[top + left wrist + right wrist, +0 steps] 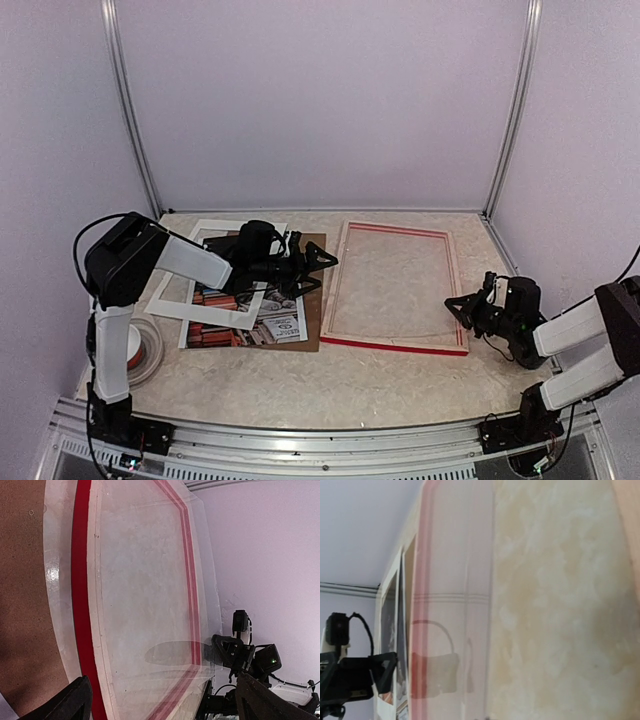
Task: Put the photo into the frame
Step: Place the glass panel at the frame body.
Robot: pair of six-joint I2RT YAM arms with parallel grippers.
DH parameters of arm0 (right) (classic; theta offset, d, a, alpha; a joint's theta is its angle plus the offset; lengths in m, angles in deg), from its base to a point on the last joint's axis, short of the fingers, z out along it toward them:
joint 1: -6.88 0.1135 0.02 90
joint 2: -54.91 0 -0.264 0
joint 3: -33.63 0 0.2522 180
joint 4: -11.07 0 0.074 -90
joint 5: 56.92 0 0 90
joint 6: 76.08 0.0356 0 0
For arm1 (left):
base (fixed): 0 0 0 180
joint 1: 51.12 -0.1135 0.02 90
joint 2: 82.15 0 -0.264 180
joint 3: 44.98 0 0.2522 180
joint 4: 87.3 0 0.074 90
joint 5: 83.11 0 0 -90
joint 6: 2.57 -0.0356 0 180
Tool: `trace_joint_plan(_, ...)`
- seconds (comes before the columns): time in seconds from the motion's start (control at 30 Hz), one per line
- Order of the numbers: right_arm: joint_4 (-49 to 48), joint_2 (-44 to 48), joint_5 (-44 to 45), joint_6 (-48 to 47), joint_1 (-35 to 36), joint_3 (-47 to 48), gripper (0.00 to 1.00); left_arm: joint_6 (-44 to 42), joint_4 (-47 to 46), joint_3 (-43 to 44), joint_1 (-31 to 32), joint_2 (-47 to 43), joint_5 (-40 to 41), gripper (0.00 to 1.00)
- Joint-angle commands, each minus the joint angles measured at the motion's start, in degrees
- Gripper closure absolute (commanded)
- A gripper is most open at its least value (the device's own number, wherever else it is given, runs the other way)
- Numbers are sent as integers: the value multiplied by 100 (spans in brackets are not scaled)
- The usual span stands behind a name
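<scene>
The frame [395,345] lies flat right of centre, with a red near edge, pale wood rails and a glass pane; the left wrist view shows its red rail [80,605]. The photo [222,333] lies at the left on a brown backing board [312,335], partly covered by a white mat [185,305]. My left gripper [318,262] hovers open over the board's right edge, beside the frame's left rail, with nothing between its fingers [75,700]. My right gripper [455,306] is shut, its tips at the frame's right rail. They do not pinch it.
A roll of tape [140,352] sits by the left arm's base. White walls with metal posts enclose the table [330,395]. The right gripper [220,652] shows beyond the frame's far rail in the left wrist view.
</scene>
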Motion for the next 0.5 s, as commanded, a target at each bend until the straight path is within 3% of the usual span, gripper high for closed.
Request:
trace_joint_plan(0.0, 111, -137, 216, -184, -36, 121, 100, -33, -96, 152, 53, 31, -45, 1)
trace_joint_plan(0.47, 252, -357, 154, -389, -37, 329, 100, -29, -95, 105, 53, -11, -45, 1)
